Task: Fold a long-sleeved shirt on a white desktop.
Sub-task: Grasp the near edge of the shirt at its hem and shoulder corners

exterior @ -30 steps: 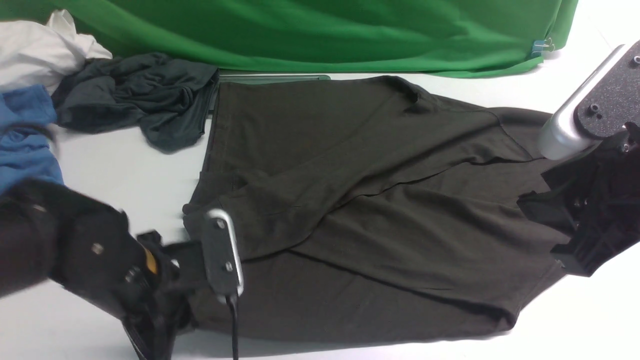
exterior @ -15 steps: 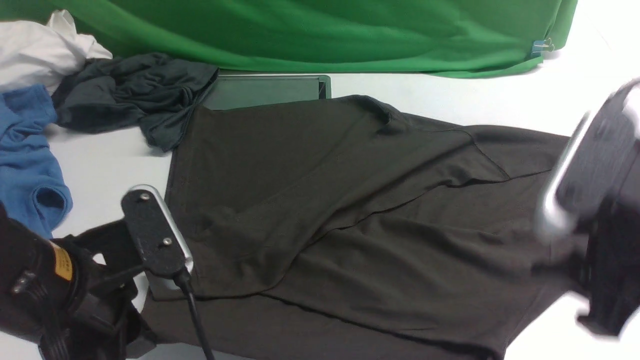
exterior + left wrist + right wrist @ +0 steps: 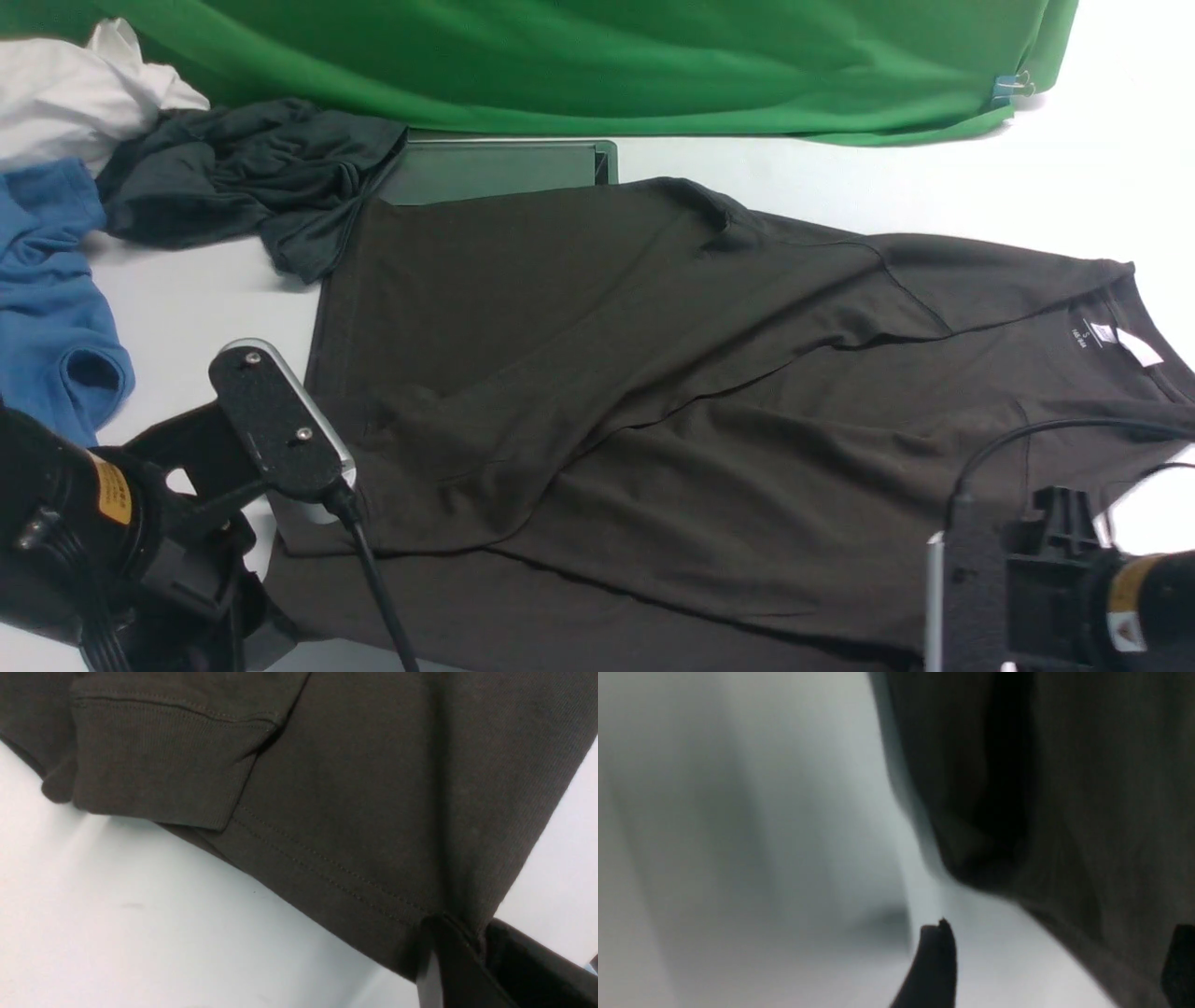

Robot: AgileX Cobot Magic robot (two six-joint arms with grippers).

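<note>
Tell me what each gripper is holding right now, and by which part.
The left gripper pinches the long-sleeved shirt at its stitched bottom hem. The right gripper stands open, holding nothing.

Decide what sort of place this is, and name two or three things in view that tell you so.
Probably a robot lab's recording set-up: a green cloth backdrop hangs behind the white desktop, a black robot arm reaches in, and spare garments lie heaped at far left.
</note>
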